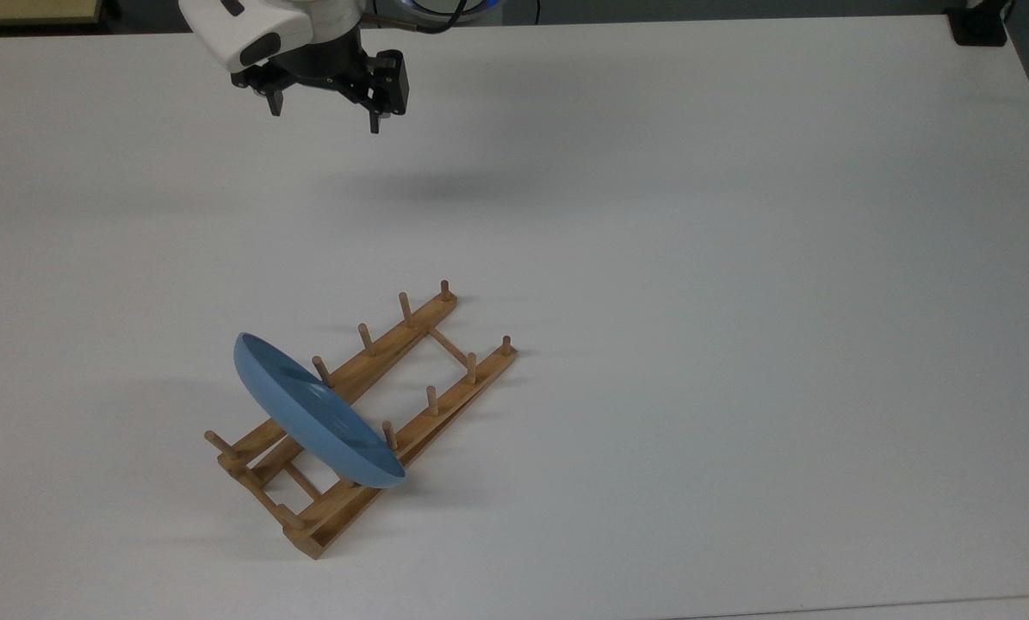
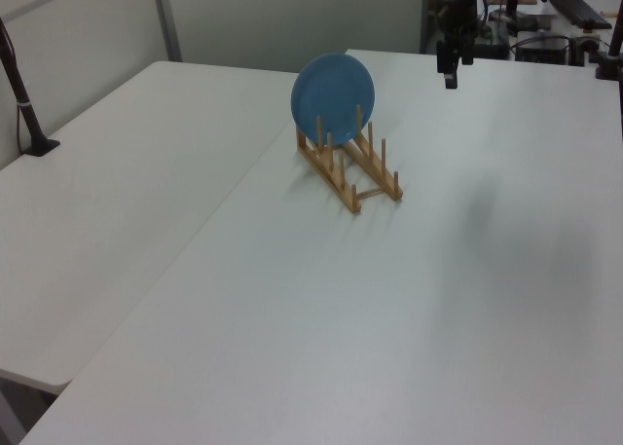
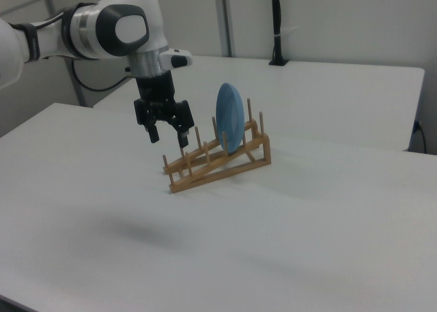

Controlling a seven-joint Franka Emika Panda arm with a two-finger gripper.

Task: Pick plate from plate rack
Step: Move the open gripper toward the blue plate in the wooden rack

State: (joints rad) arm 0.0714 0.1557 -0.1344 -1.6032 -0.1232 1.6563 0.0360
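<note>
The light-blue plate (image 1: 307, 413) stands on edge between the pegs near one end of the wooden plate rack (image 1: 393, 347), which lies diagonally on the white table (image 1: 695, 301). My gripper (image 1: 325, 112) hangs open and empty high above the table, well apart from the rack, near the top view's upper edge. In the right view the gripper (image 3: 168, 137) points downward to the left of the plate (image 3: 229, 117) and the rack (image 3: 218, 165). The left view has the plate (image 2: 331, 94) facing the camera on the rack (image 2: 365, 177), with the gripper (image 2: 450, 75) behind and to the right.
A black clamp (image 1: 979, 26) sits at the table's far right corner in the top view. A second white table with a black post (image 2: 24, 104) adjoins on the left view's left. Desk clutter (image 2: 574, 7) lies beyond the table's far edge.
</note>
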